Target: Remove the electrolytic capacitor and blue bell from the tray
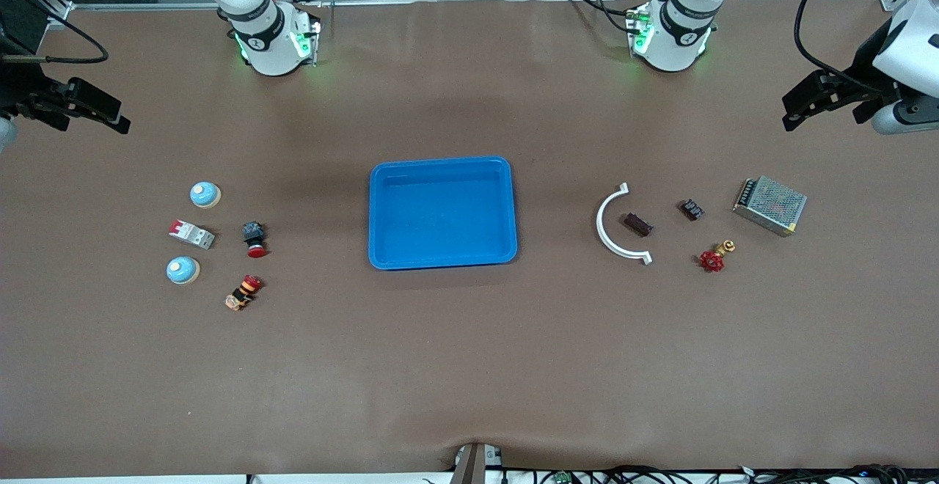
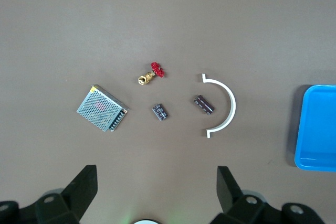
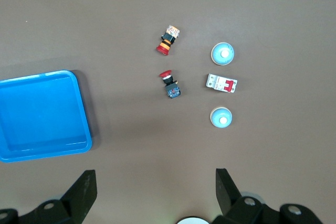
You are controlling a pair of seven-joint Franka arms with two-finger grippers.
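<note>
Front view: a blue tray (image 1: 442, 213) sits mid-worktop (image 1: 469, 367); toward the right arm's end lie two bells, one bell (image 1: 205, 194) farther from the camera, the other bell (image 1: 183, 270) nearer, a white breaker (image 1: 192, 234) between them; toward the left arm's end a dark capacitor (image 1: 638, 224) lies inside the curve of a white arc piece (image 1: 618, 225); the right hand (image 1: 88, 110) and left hand (image 1: 814, 99) hang high over the worktop's two ends, both waiting

Left wrist view: the left hand (image 2: 156, 184) shows fingers (image 2: 84, 184) spread wide, nothing between them; below lie the capacitor (image 2: 203, 104), a metal mesh box (image 2: 102, 108) and a red-handled valve (image 2: 151, 74)

Right wrist view: the right hand (image 3: 156, 190) is spread wide too, holding nothing; both bells (image 3: 222, 53) (image 3: 221, 117) flank the breaker (image 3: 221, 83); two red pushbuttons (image 3: 169, 84) (image 3: 168, 39) lie between the bells and the tray (image 3: 79, 103)
</note>
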